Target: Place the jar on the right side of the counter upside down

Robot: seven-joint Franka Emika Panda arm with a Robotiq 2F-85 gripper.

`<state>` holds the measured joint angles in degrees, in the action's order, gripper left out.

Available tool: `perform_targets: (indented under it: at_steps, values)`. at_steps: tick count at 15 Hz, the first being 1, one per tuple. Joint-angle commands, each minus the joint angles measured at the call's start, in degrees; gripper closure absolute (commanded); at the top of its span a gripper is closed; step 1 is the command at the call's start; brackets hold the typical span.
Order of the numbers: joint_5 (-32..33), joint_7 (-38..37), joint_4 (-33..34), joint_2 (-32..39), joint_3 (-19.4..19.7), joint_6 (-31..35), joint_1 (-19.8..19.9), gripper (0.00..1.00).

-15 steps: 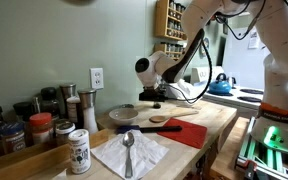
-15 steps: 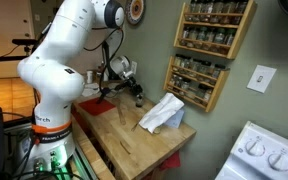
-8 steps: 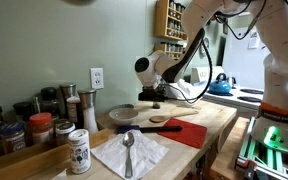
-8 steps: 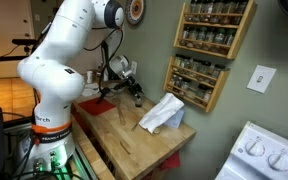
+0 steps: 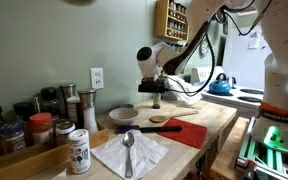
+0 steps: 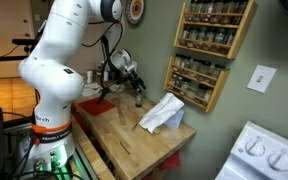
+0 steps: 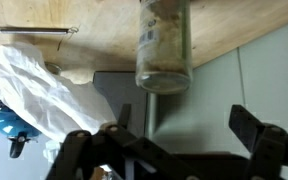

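The jar [image 7: 164, 45], small and pale with greyish contents, stands on end on the light-wood counter [image 7: 94, 18] near the wall. It shows as a small cylinder in both exterior views [image 5: 156, 101] [image 6: 138, 98]. My gripper [image 7: 184, 130] hangs just above the jar, open, both dark fingers [image 7: 250, 124] spread wide with nothing between them. In the exterior views the gripper [image 5: 155, 88] [image 6: 132, 85] is clear of the jar's top. I cannot tell which end of the jar is up.
A white cloth [image 5: 134, 152] with a metal spoon [image 5: 129, 148] lies near the counter's front. A labelled white shaker [image 5: 79, 151], red-lidded jars [image 5: 41, 128] and a pepper mill [image 5: 87, 108] stand by the wall. A bowl [image 5: 123, 114], a wooden spoon [image 5: 164, 121] and a red mat [image 5: 189, 131] lie beside the jar.
The gripper has opened, let go of the jar and lifted a little above it. The jar stays standing on the counter.
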<state>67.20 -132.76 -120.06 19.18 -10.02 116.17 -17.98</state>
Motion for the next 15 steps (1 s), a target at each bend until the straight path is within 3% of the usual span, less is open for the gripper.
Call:
perform_targets:
  at_steps: [1,8,15]
  values:
    - [0.9,6.2,-7.1,-8.5,-0.7,10.1,4.0,0.00]
    - [-6.1,34.5,-15.0,-19.7,1.7,32.1,10.4,0.00]
    - [-21.9,65.7,-21.2,-21.2,3.4,42.5,11.3,0.00]
